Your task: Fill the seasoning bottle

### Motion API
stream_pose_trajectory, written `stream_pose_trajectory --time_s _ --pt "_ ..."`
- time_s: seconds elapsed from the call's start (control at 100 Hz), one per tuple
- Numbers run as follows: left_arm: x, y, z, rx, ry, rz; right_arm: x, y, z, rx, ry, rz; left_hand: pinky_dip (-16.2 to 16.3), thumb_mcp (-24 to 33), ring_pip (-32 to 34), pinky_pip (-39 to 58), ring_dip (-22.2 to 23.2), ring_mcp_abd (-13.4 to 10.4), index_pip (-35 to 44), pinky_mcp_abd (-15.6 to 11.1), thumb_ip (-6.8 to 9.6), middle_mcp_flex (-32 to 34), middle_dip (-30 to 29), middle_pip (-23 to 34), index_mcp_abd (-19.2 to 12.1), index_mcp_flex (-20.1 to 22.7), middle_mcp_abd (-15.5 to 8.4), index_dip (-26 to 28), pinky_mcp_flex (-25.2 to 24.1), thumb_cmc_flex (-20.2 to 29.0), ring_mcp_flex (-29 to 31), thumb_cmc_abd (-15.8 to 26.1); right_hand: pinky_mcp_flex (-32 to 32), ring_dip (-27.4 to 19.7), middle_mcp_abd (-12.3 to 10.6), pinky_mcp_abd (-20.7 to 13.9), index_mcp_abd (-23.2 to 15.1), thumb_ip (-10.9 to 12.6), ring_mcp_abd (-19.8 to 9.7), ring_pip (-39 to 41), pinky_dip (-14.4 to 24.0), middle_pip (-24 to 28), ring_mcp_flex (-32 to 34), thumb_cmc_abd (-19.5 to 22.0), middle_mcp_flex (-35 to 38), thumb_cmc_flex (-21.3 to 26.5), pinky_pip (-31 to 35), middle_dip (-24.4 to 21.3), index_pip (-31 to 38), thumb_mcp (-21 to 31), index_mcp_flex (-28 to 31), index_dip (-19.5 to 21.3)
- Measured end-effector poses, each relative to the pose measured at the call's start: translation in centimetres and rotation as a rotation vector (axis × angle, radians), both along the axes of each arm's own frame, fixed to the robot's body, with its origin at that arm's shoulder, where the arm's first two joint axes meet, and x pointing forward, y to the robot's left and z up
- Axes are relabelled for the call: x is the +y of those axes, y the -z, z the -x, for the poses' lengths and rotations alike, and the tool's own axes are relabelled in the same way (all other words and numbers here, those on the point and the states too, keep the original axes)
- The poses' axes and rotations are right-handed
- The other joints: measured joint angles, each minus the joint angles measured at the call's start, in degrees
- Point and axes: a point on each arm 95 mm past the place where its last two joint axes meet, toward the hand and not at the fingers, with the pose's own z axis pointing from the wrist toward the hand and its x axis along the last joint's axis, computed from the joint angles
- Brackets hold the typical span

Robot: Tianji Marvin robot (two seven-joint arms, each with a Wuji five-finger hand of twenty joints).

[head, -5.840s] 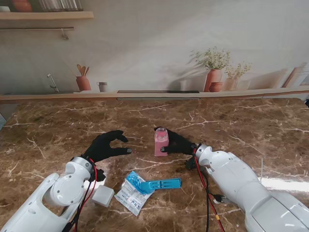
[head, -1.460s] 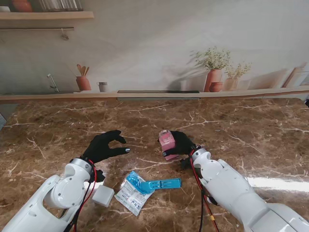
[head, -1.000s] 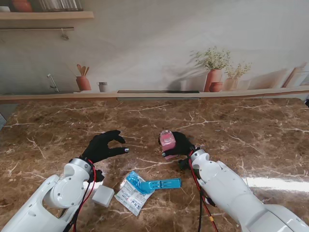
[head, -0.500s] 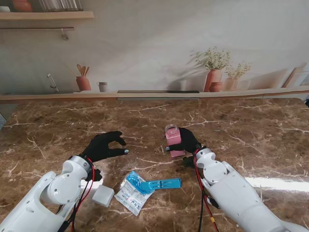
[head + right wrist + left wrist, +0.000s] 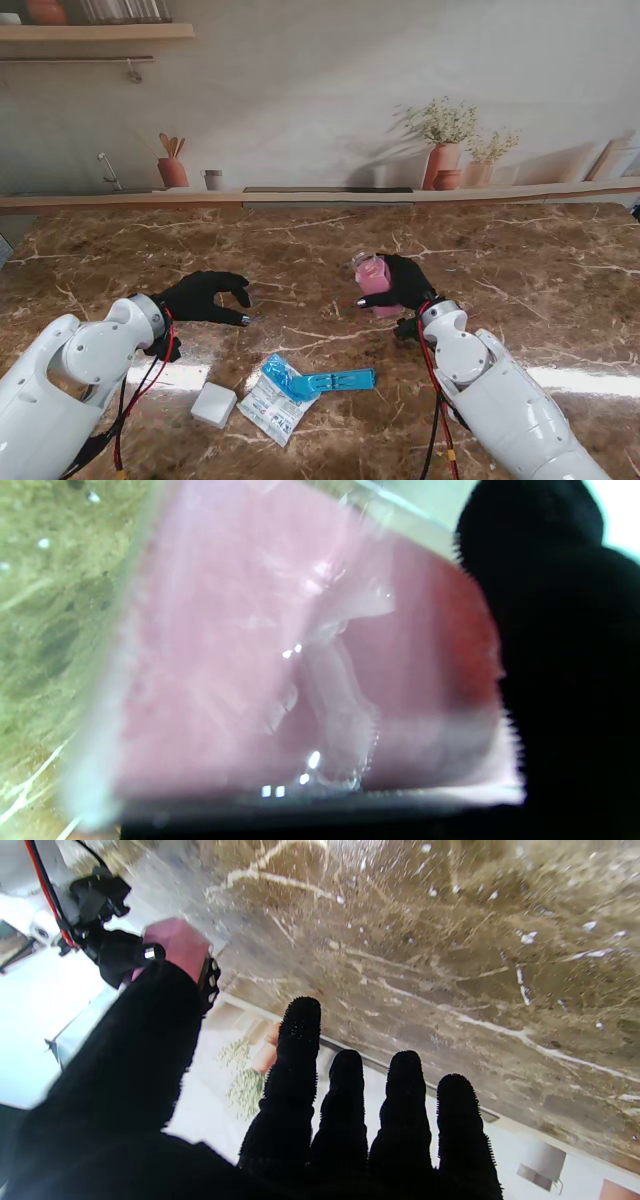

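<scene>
**Bottle carried to the right; left hand pulled back**

Change over the last half second: the right hand has moved the pink seasoning bottle farther right and slightly away from me, and the bottle still leans. The right wrist view is filled by its pink wall, fingers wrapped on it, so the grip is firm. Whether its base touches the marble table I cannot tell. The left hand has swung left and sits low over the table, fingers spread, grasping nothing.

Judgement: the bottle is being repositioned, not yet filled. The refill sachet lies untouched, nearer to me and well apart from both hands, so opening and pouring remain.

Count:
- 1 seasoning bottle, in right hand
- 1 sachet
- 1 blue clip, touching the sachet
- 1 white cap, just left of the sachet
</scene>
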Motion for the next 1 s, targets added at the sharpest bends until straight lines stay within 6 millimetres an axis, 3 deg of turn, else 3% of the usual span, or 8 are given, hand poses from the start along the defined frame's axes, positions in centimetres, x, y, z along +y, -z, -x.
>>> stream_pose_trajectory --time_s 0.12,0.2,0.69,0.79,1.0 --pt "0.3 -0.1 0.1 0.037 0.071 -0.049 -0.3 -0.4 0.2 -0.018 0.010 0.021 1.4 2.9 0.2 -0.1 1.2 0.0 0.0 1.5 0.00 -1.8 2.0 -0.3 0.0 -3.4 -0.2 -0.7 -0.7 -0.1 -2.1 -3.6 0.0 0.1 0.0 -0.1 0.3 0.0 0.0 0.6 0.0 0.2 0.0 0.0 0.0 0.0 0.8 0.0 -2.1 -0.1 0.7 4.4" --pt "0.2 0.0 0.4 0.066 0.136 -0.089 -0.4 -0.7 0.4 -0.033 0.020 0.037 1.8 4.5 0.1 -2.3 2.2 0.0 -0.1 1.6 0.00 -4.8 3.5 -0.3 0.0 -5.7 -1.1 -1.5 -1.4 -0.2 -4.3 -5.7 0.0 0.1 0.0 -0.1 0.4 0.0 0.0 0.6 -2.2 0.3 0.0 0.0 0.0 0.0 1.8 0.0 -2.7 -0.1 0.7 5.9" --pt "-0.1 2.3 2.8 0.102 0.263 -0.240 -1.0 -1.8 1.6 -0.087 0.048 0.055 4.2 5.1 -0.7 -11.0 3.7 0.0 -0.1 1.1 -1.57 -13.9 5.8 -1.9 0.8 -14.2 -3.0 -2.6 -2.1 -1.2 -10.0 -7.8 0.0 0.3 -0.3 -0.6 0.4 0.0 0.0 1.3 -4.4 0.3 0.0 0.0 0.0 0.0 3.5 0.0 -2.8 -0.4 0.8 6.4" --pt "0.0 2.8 3.2 0.120 0.278 -0.251 -1.1 -1.8 1.7 -0.086 0.052 0.054 4.7 5.1 -1.8 -13.8 3.7 -0.1 -0.1 0.9 -1.57 -14.8 5.8 -3.3 0.7 -14.3 -3.2 -2.6 -2.3 -1.2 -12.4 -8.4 0.0 0.3 -0.3 -0.6 0.4 0.0 0.0 1.4 -4.9 0.3 0.0 0.0 0.0 0.0 3.7 0.0 -2.8 -0.4 0.8 6.5" --pt "0.6 3.1 4.6 0.133 0.328 -0.327 -1.1 -1.7 1.8 -0.079 0.053 0.053 8.9 5.2 -1.9 -19.4 3.7 -0.1 0.0 0.3 -1.65 -15.5 6.4 -5.8 -3.4 -20.0 -3.2 2.3 -2.8 -1.2 -12.7 -9.4 0.0 0.8 -0.3 -0.7 0.4 0.0 0.0 1.4 -5.0 0.3 0.0 0.0 0.0 0.0 3.7 0.0 -2.8 -0.5 0.8 6.5"
